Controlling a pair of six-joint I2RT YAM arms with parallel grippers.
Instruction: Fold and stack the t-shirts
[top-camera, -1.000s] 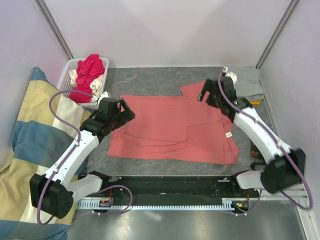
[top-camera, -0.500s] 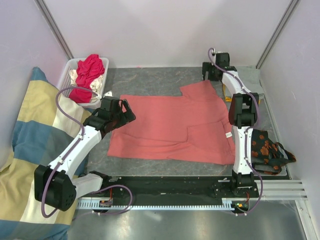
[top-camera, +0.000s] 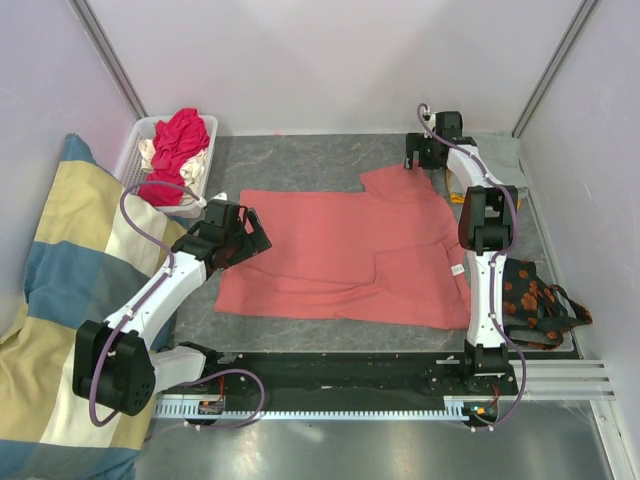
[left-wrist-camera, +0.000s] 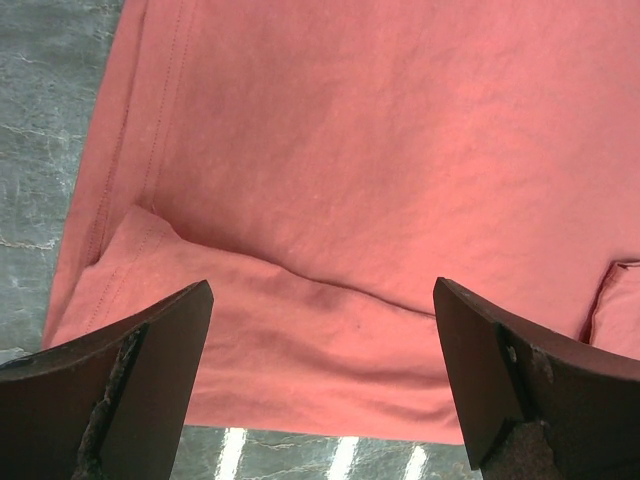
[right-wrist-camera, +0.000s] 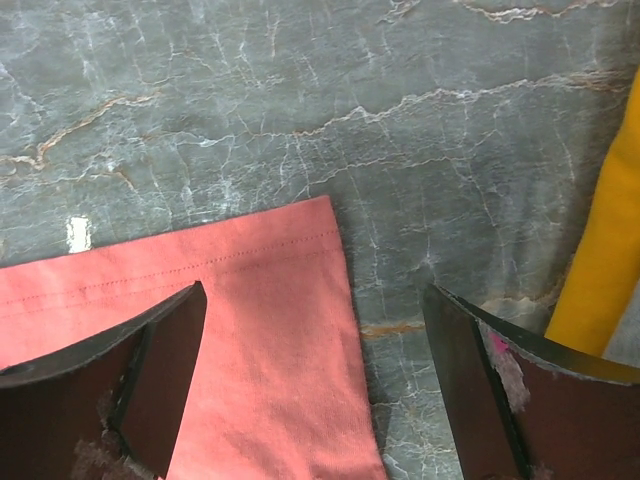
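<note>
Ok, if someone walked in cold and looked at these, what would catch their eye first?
The salmon-pink t-shirt spread flat across the middle of the grey table stands out most. Both arms reach over it with jaws open: the left gripper above its left edge, the right gripper at its far right sleeve corner. Next comes the magenta-red t-shirt heaped in the white basket at the far left, beside the big striped cushion.

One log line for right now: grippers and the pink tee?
left gripper: open, over tee left edge | right gripper: open, over tee sleeve corner | tee: spread on table, unheld
</note>
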